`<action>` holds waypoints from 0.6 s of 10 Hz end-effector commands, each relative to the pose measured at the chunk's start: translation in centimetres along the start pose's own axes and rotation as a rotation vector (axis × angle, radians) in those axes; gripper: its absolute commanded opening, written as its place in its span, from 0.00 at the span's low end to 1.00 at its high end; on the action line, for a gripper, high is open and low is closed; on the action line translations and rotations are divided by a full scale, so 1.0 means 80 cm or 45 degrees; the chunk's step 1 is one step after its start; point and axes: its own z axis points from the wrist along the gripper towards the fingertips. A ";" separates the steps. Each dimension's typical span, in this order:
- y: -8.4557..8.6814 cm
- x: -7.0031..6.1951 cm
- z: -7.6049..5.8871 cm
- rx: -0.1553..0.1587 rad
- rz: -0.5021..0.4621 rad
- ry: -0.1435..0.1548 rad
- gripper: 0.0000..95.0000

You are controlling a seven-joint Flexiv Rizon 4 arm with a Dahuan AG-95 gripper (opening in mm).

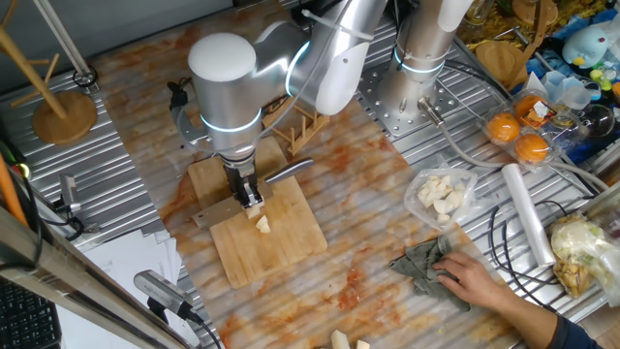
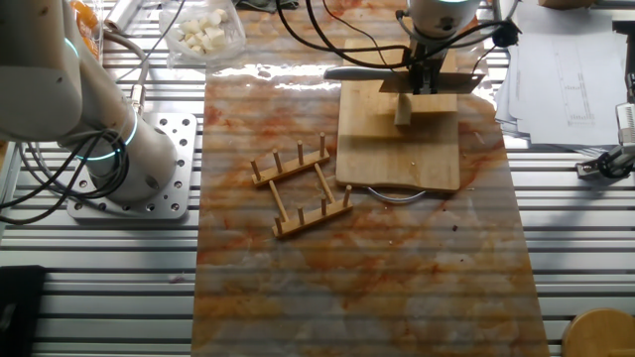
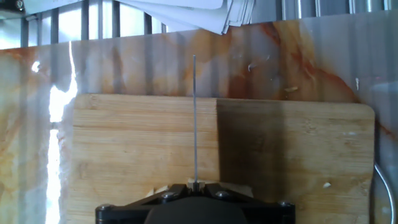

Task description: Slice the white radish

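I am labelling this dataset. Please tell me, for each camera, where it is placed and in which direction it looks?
One fixed view: high, looks down at the cutting board; shows arm, gripper, white radish.
The other fixed view: high on the opposite side, same board; shows arm base, gripper.
Hand view: on the hand, looks along the knife blade onto the board.
Shared: the board.
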 end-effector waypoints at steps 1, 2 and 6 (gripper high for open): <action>0.000 0.001 0.001 -0.002 0.010 0.001 0.00; 0.000 0.001 0.001 -0.002 0.012 0.001 0.00; -0.002 0.001 0.006 -0.009 0.019 -0.001 0.00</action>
